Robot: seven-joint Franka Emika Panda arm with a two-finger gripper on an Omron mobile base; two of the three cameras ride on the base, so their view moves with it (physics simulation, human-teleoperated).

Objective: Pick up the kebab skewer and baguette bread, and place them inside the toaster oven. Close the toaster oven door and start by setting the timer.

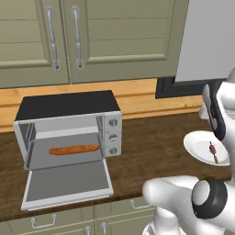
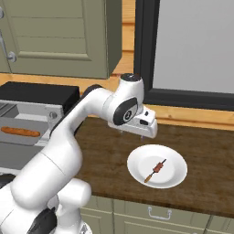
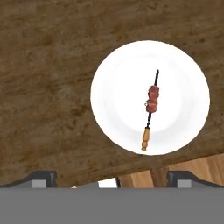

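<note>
Below the hovering pincer (image 2: 137, 132), whose jaws stood wide apart and held nothing, the kebab skewer (image 3: 150, 109), a thin stick with dark red-brown meat chunks and a wooden handle, lay on a round white plate (image 3: 113, 74). Seen from the hand, its long axis ran almost straight away from the fingertips (image 3: 43, 178), a little to the right of the middle. Bare dark wooden desk (image 3: 43, 87) surrounded the plate, whose near side reached close to the desk edge. The slim orange-brown baguette bread (image 1: 73, 149) was already inside the boxy silver-grey toaster oven (image 1: 69, 105), well apart to the left, its glass door (image 1: 69, 183) down
</note>
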